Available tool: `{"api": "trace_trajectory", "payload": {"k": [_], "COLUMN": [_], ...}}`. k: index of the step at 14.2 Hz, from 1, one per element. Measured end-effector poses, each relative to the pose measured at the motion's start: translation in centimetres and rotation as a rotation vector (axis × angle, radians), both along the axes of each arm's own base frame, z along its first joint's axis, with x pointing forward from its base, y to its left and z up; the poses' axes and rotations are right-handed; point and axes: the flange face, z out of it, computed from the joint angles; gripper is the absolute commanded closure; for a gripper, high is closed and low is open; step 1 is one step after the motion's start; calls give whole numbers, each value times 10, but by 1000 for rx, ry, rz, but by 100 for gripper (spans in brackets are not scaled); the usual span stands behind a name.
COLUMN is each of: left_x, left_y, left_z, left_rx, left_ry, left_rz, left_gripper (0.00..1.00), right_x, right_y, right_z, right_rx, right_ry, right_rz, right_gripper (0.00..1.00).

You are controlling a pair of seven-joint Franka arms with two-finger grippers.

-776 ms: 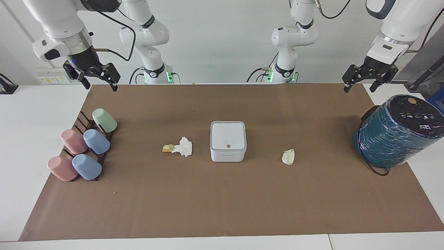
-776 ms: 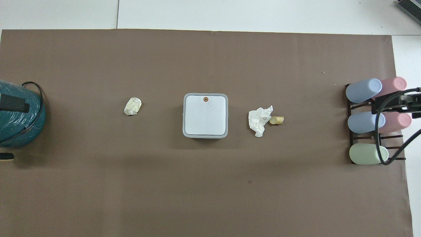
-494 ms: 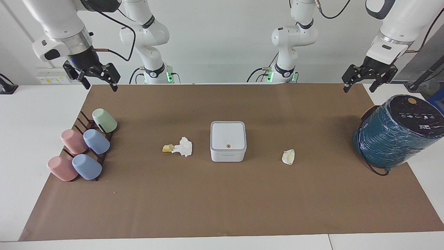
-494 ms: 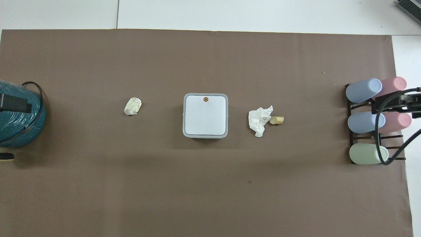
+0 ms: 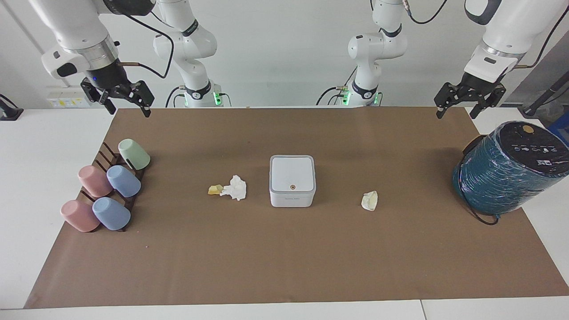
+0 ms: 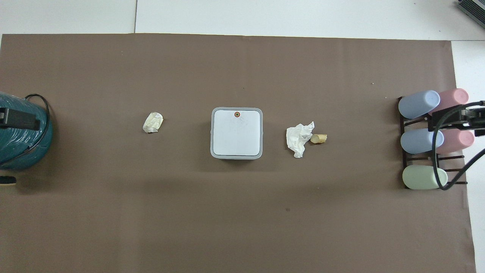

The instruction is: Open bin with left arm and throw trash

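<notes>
White robot arms both hang high with nothing held: left gripper (image 5: 465, 101) spread over the mat's corner by the teal cylinder (image 5: 506, 168), right gripper (image 5: 119, 97) spread and waiting above the cups (image 5: 106, 186). Mid-mat sits the smooth, shut bin (image 5: 292, 180), crumpled trash (image 5: 234, 187) beside it; a careless push at the lid might slide the light box.

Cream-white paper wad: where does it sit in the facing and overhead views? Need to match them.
Facing view: the cream-white paper wad lies on the brown mat, right of centre, between the bin and the teal wrapped cylinder.
Overhead view: same wad, left of centre, again between bin and cylinder.
Shared landmark: the bin, lid shut, orange dot on the edge farther from the robots.
</notes>
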Motion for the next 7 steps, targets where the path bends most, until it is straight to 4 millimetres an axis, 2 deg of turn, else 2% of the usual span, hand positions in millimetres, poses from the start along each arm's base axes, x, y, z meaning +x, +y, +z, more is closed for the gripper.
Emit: {"api": "trace_trajectory", "payload": {"k": [5,7], "left_x": [-1,0], "left_y": [-2,-14], "left_z": [-1,0], "left_rx": [-7,-48], "left_ry": [7,2], "left_rz": [-4,-14], "left_gripper": [0,0], "right_x": [0,0], "right_y": [0,0], "right_z": [0,0], "right_rx": [0,0], "right_ry": [0,0], "right_rz": [0,0], "right_gripper": [0,0]}}
